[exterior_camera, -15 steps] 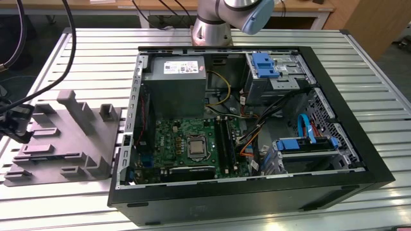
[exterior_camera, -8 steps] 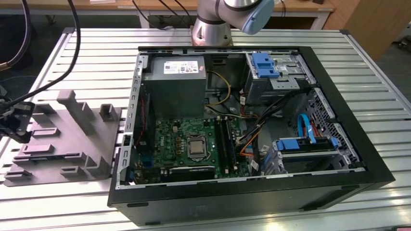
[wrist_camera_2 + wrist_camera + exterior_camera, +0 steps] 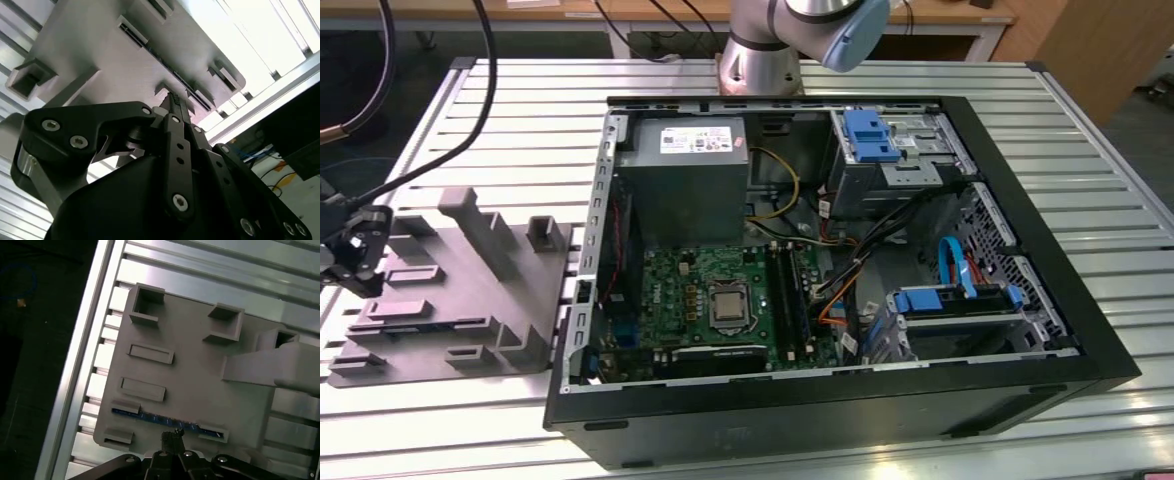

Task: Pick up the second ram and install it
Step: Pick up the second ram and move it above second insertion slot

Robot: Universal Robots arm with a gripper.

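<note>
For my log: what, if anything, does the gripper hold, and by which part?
Cannot be told: the gripper is close to the second ram in the grey fixture.

Shows a slatted aluminium counter under even indoor light in the exterior view. Backs onto a wooden-topped desk with pale legs along the far side. Meets a tall wooden panel at the exterior view's right, above grey floor. Glares white across the slats in the second wrist view. Drops to dark floor beyond the counter's edge in the first wrist view.
</note>
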